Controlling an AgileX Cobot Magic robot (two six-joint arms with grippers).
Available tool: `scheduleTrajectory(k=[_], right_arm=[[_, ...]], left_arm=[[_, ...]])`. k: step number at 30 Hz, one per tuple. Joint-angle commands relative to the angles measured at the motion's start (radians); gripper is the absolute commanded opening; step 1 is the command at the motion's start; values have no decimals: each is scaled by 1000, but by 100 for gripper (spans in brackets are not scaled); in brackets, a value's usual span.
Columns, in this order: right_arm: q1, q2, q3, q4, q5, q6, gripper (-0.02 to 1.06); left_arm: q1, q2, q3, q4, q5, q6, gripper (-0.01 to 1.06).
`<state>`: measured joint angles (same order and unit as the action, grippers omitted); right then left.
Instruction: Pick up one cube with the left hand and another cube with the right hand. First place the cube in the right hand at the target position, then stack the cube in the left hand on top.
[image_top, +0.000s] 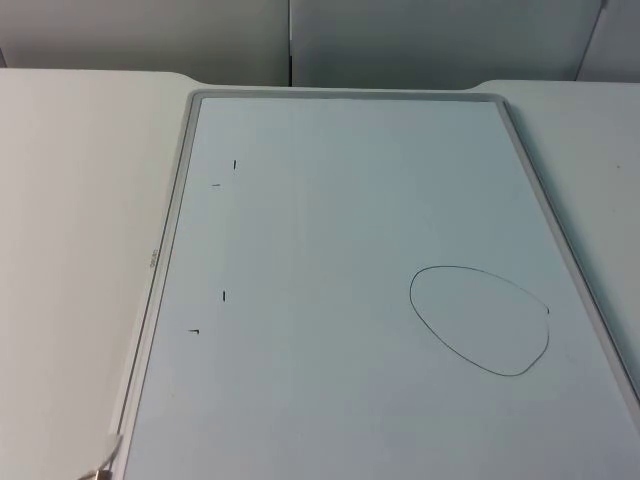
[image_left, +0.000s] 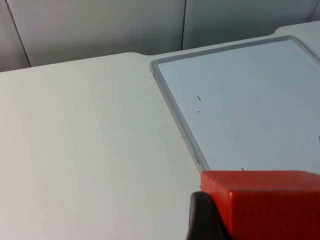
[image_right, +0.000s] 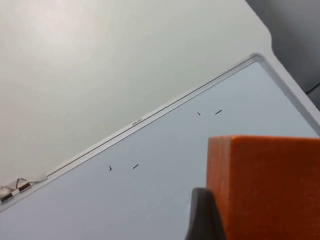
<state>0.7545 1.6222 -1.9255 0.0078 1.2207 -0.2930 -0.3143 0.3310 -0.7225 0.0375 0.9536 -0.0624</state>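
A whiteboard (image_top: 340, 250) with a grey frame lies on the white table (image_top: 70, 200), and a hand-drawn oval outline (image_top: 480, 320) (a thin black line) sits on its right half, with a few small black tick marks (image_top: 224, 296) near its left edge. The left gripper (image_left: 210, 220) is raised over the table just beside the board's corner, its jaws pinching a red cube (image_left: 265, 205). The right gripper (image_right: 210, 215) hangs above the board's surface, its jaws pinching an orange cube (image_right: 265, 185). A binder clip (image_right: 12, 190) is at the board's frame
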Motion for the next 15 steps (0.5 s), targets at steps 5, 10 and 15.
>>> scheduleTrajectory(k=[5,10,15], right_arm=[[-10,-140,214,-32,0,74,0],[-10,-268,463,-97,-60,151,0],[-10,-408,816,-108,-249,308,0]], left_arm=[[-8,-8,2,22,-5,-1,19],[-8,-8,2,21,-5,4,19],[-8,-8,2,21,3,4,19]])
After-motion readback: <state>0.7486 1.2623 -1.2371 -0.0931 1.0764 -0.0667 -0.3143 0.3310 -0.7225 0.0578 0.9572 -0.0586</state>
